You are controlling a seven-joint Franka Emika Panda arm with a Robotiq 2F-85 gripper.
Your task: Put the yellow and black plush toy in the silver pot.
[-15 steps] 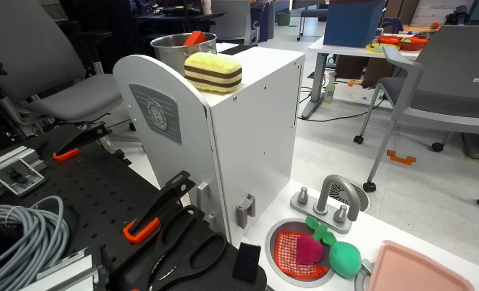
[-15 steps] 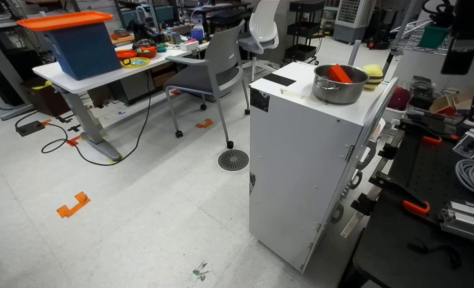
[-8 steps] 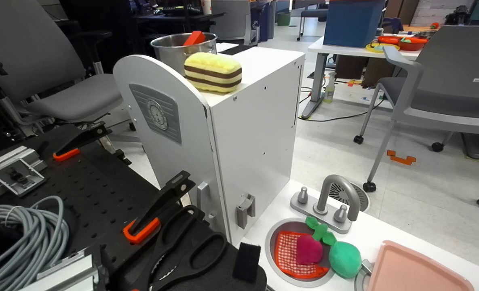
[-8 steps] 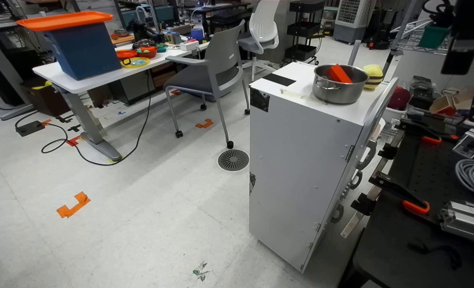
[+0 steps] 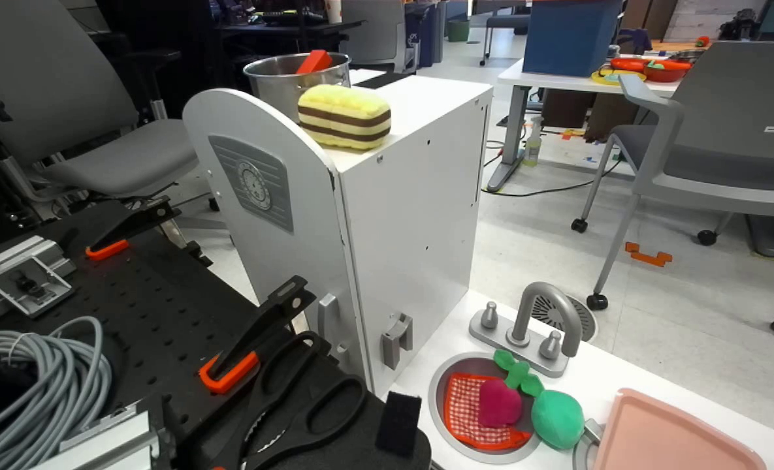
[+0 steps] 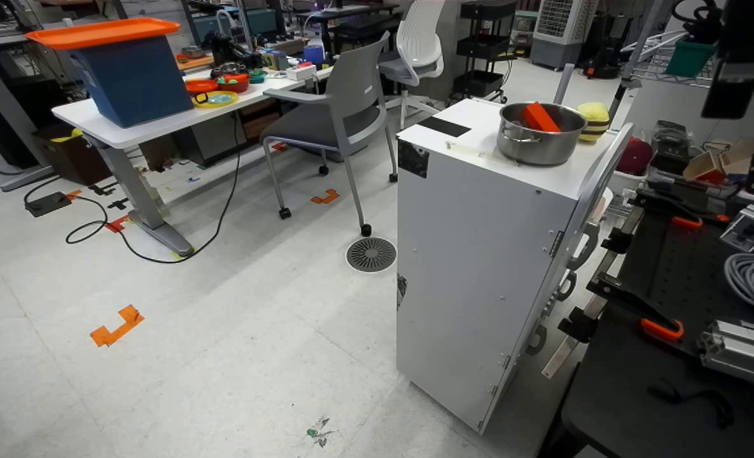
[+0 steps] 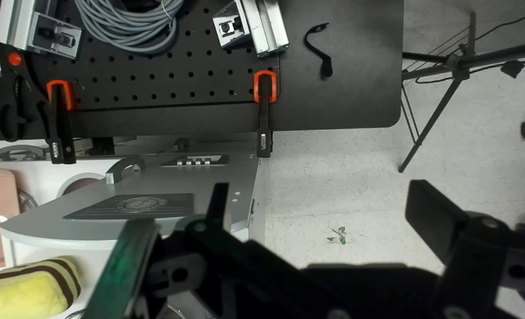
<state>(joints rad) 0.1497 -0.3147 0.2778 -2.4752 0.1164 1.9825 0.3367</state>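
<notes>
Between the two sides of the hand (image 7: pixel 320 208), which are standing spread wide apart, we are seeing pale floor (image 7: pixel 315 177). Beyond the hand, in the wrist view, the black bench (image 7: pixel 342 102) is stretching across. To the hand's left the white cabinet (image 5: pixel 419 202) is standing. On its top we are finding the silver pot (image 6: pixel 532 151), which the hand is mostly covering in the wrist view. Farther left, the yellow toy (image 7: pixel 29 288) with dark bands is lying on the cabinet just beside the pot; whether they are touching, we cannot tell. In the pot a tilted red block (image 6: pixel 541 117) is leaning.
</notes>
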